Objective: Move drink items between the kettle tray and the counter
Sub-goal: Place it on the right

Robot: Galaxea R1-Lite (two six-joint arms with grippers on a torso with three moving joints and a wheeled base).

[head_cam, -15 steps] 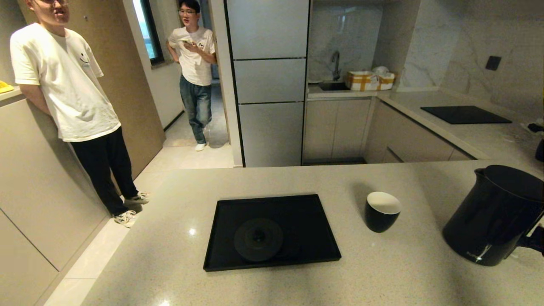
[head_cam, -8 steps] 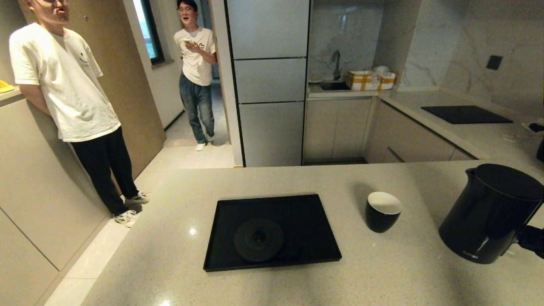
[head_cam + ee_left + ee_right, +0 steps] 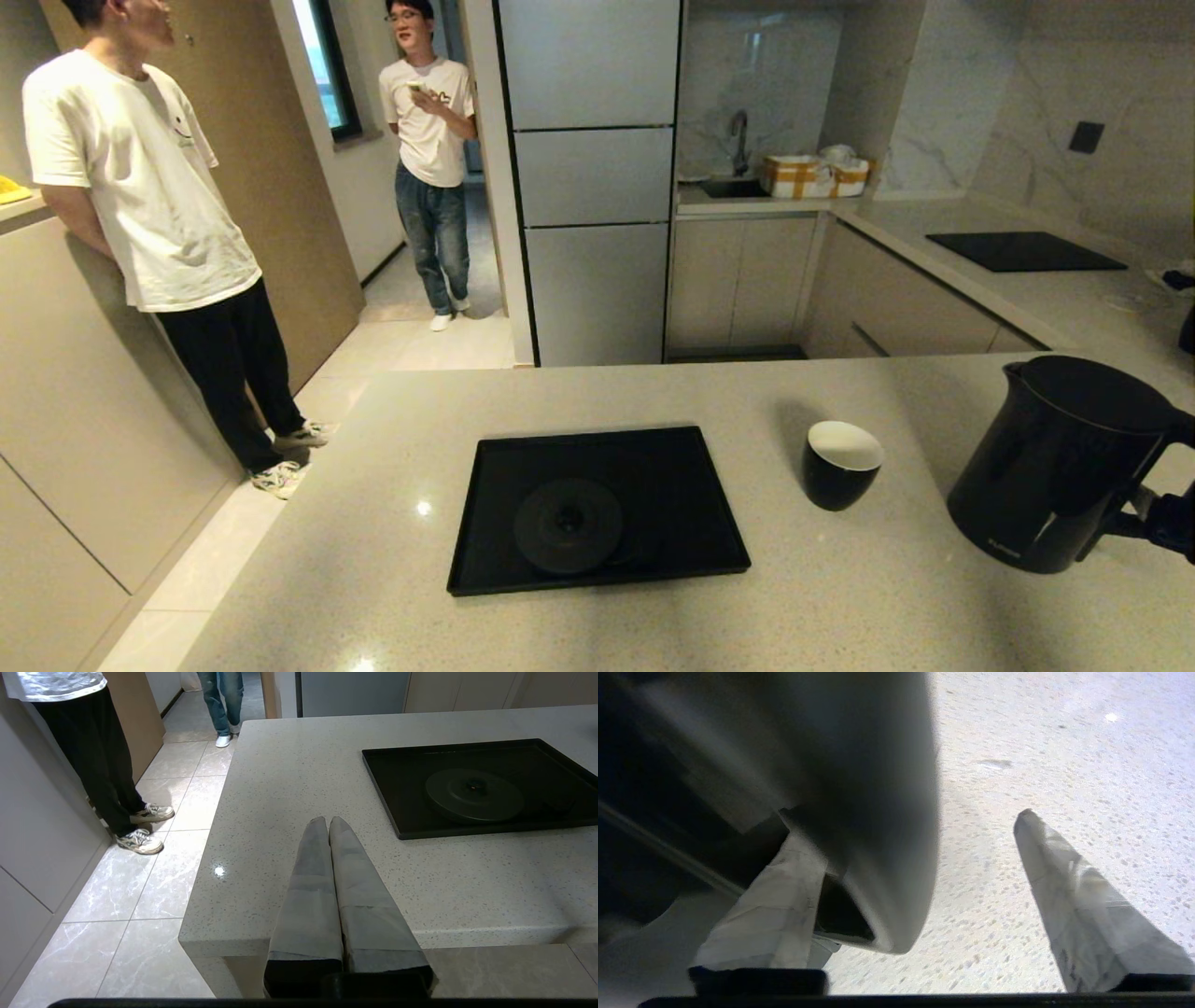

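Note:
The tall black kettle point(image 3: 1055, 457) is at the right of the beige counter point(image 3: 840, 616), leaning slightly. My right gripper point(image 3: 1172, 523) is at its loop handle point(image 3: 878, 812). The jaws stand wide apart around the handle, with one finger point(image 3: 775, 905) against it and the other finger point(image 3: 1064, 882) well clear. The small black cup point(image 3: 838, 464), white inside, stands on the counter between kettle and tray. The black tray point(image 3: 691, 560) holds only its round base disc point(image 3: 568, 525). My left gripper point(image 3: 328, 820) is shut and empty over the counter's near left corner, short of the tray point(image 3: 387, 793).
Two people stand on the tiled floor beyond the counter's left edge point(image 3: 308, 485). A black cooktop panel point(image 3: 1022, 250) lies on the far right counter. Boxes point(image 3: 812, 175) sit by the sink at the back.
The kettle has moved left toward the cup and stands more upright, and the right gripper has come along at its handle. The tray, cup and left gripper have not moved.

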